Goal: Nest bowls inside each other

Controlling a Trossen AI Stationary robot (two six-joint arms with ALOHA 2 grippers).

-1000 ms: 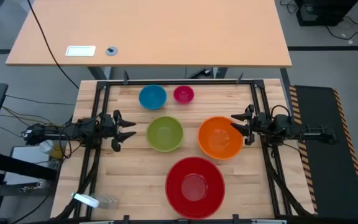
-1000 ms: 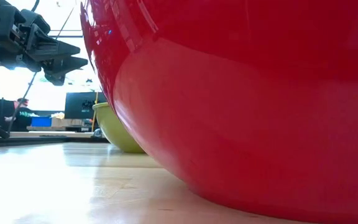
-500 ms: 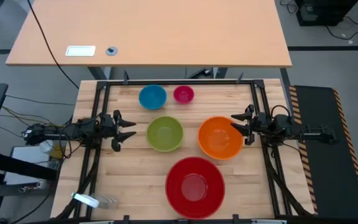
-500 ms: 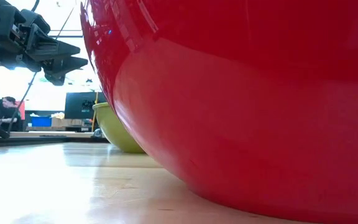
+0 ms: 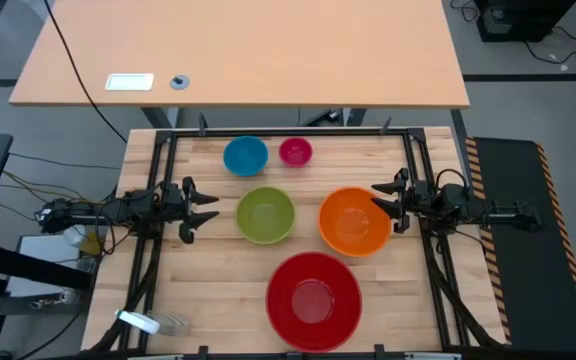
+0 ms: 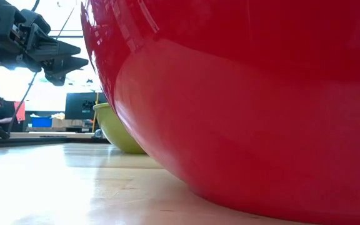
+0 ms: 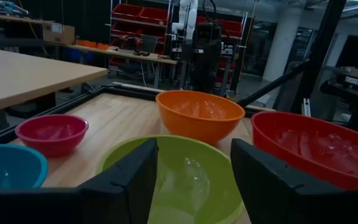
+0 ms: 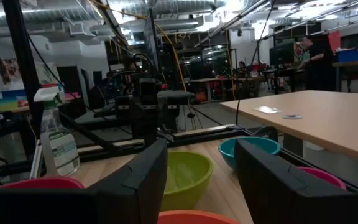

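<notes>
Five bowls stand apart on their bases on the wooden table: the red bowl [image 5: 313, 300] near the front, the orange bowl [image 5: 354, 221] at the right, the green bowl [image 5: 265, 214] in the middle, the blue bowl [image 5: 245, 156] and the pink bowl [image 5: 295, 152] at the back. My left gripper [image 5: 206, 209] hovers open at the left edge, pointing level at the green bowl [image 7: 185, 177]. My right gripper [image 5: 381, 201] hovers open at the right edge, over the orange bowl's rim [image 8: 201, 218].
A black frame [image 5: 288, 132] runs around the table. A spray bottle [image 5: 143, 322] stands at the front left corner. A light desk [image 5: 248, 50] stands behind the table. In the low view the red bowl [image 6: 242, 106] fills most of the picture.
</notes>
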